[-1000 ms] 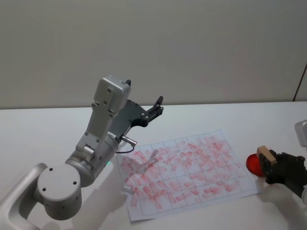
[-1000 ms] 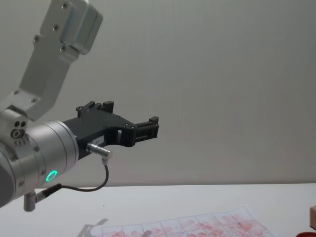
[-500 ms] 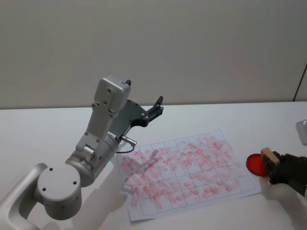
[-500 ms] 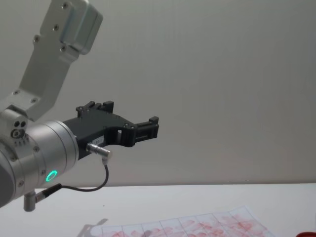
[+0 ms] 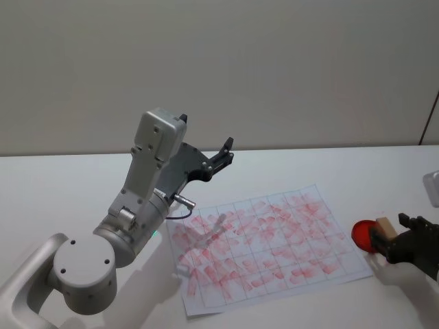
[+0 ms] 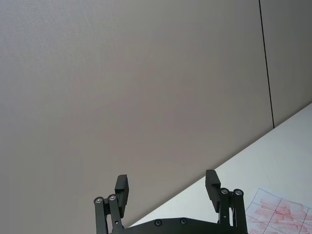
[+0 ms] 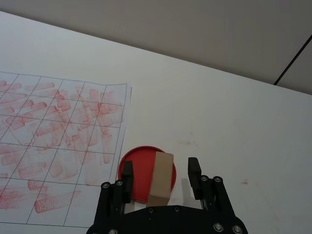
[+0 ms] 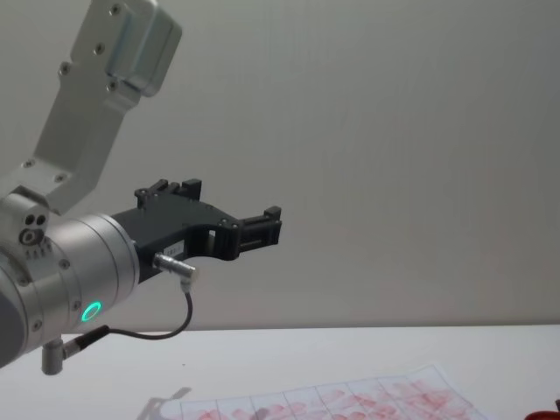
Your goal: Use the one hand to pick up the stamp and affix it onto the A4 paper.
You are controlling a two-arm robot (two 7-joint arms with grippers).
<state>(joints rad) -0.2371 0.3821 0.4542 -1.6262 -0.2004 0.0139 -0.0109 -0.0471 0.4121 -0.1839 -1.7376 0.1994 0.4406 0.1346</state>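
Note:
The stamp [image 5: 385, 225], a small tan wooden block, stands on a round red ink pad [image 5: 361, 235] just right of the A4 paper [image 5: 260, 240]. My right gripper [image 5: 396, 237] reaches in low from the right edge of the head view. In the right wrist view the stamp [image 7: 161, 178] sits between the right gripper's [image 7: 161, 165] fingers [image 7: 127, 174] with a gap on each side, so it is open. The paper [image 7: 53, 131] is a white gridded sheet covered in red marks. My left gripper [image 5: 225, 149] is parked raised above the paper's upper-left corner, open [image 6: 165, 183].
The red ink pad [image 7: 138, 168] lies on the white table beside the paper's right edge. The left arm's big grey links [image 5: 147, 185] rise over the paper's left side. A pale object [image 5: 432, 188] sits at the far right edge.
My right gripper has come down with the stamp onto the red pad and spread its fingers off the block. The left arm has not moved.

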